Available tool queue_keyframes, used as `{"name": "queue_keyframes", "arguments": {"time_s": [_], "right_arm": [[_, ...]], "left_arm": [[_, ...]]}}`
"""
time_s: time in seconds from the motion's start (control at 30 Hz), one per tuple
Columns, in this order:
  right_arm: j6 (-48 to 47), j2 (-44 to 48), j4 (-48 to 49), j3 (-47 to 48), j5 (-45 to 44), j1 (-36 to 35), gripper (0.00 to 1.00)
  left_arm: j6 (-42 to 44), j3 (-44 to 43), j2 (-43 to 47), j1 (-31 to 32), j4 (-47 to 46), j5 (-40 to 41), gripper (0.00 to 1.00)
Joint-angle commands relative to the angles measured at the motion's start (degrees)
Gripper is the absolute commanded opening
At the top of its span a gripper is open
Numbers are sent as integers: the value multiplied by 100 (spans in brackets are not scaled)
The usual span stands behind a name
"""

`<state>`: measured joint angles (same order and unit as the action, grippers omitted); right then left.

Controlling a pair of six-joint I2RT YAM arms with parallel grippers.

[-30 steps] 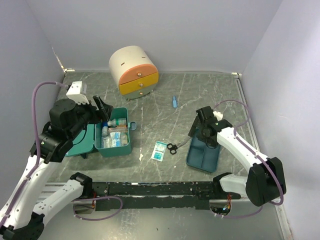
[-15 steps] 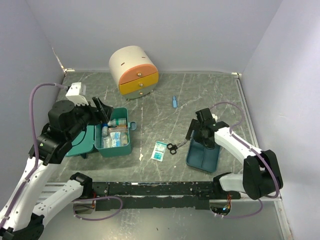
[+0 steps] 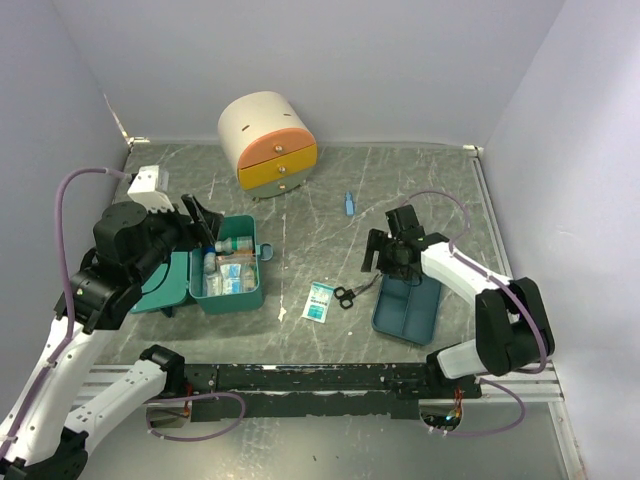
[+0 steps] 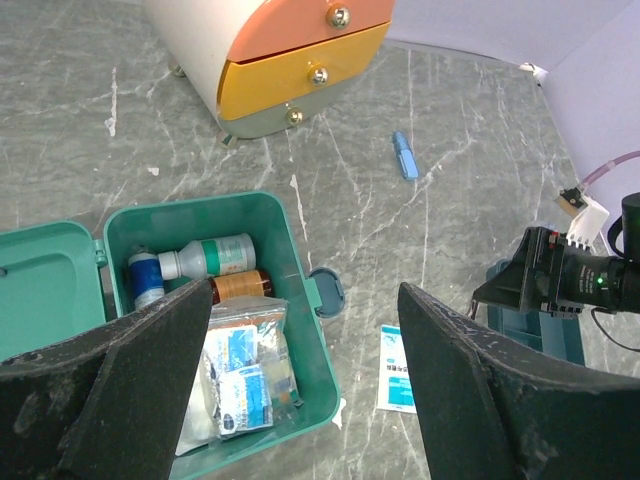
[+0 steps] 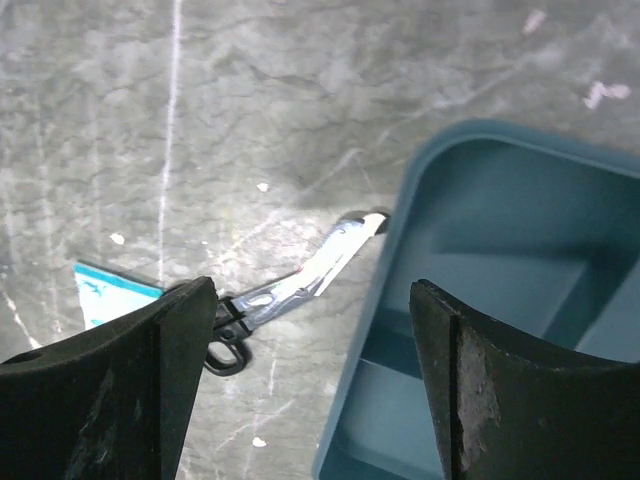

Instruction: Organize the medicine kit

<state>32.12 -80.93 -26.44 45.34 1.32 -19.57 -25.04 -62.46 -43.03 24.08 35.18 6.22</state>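
This is a robotics lab test cell, not a home or a clinic. Plain lavender walls (image 3: 300,60) box in a grey-green marbled tabletop (image 3: 420,190) on three sides, meeting it at the far edge and both side edges. Along the near edge runs a black mounting rail (image 3: 320,378), with a left arm (image 3: 60,350) and a right arm (image 3: 462,276) bolted to it and purple cabling (image 3: 60,230) looping off them. What lies on the tabletop looks like staged props: a toy-like cream cabinet (image 3: 266,142) near the far edge, an opened teal medicine kit (image 3: 232,280) toward the left edge, and a blue tray (image 3: 408,310) toward the right.
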Motion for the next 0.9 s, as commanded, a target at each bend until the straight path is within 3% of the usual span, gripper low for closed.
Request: {"name": "queue_keyframes", "arguments": {"time_s": [0.0,0.53,0.67,0.87], "right_arm": [[-242,-131,500,174,555,6,77],[-440,-1328,921,1352,845,-214,73],[-486,-1186,536,1593,242,-214,73],[-631,-370,129,1529,-1669,-22,72]], "left_arm": [[103,-197,24,-37,-11,147,86],[201,-288,64,-34,206,307,86],[209,-360,75,-34,278,348,86],[245,-386,119,-34,345,396,87]]}}
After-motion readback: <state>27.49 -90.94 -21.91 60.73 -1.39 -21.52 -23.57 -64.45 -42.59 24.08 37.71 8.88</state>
